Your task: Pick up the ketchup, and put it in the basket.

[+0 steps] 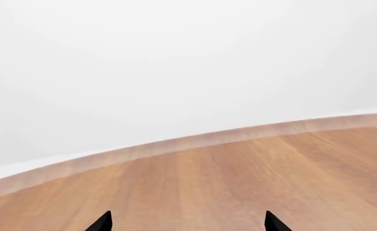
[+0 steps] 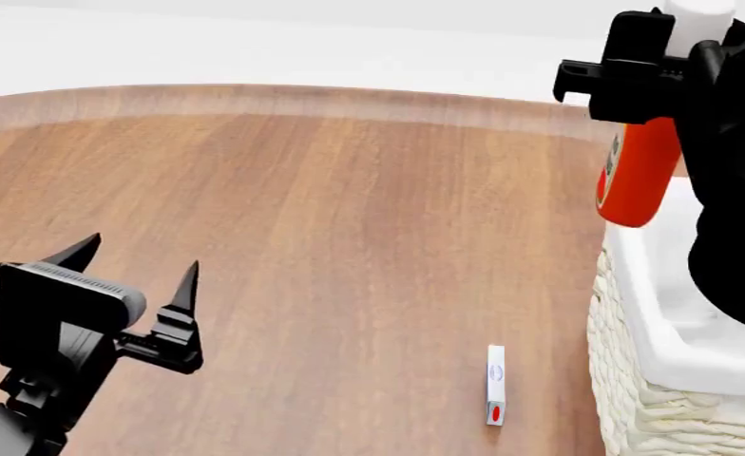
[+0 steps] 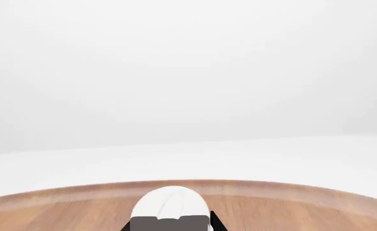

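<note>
Head view: right gripper (image 2: 645, 71) grasps glossy orange ketchup (image 2: 635, 176) over woven wicker basket (image 2: 626, 380); left gripper (image 2: 132, 271) hangs released above wood-grain counter (image 2: 347, 218).

A broad round-edged wooden desk (image 2: 347, 237) with a paler rim spreads beneath the left pincer (image 2: 132, 275). A small white rectangular box (image 2: 496, 384) with a red oval mark lies flat on it — well apart from that pincer, toward the right pincer's side.
</note>
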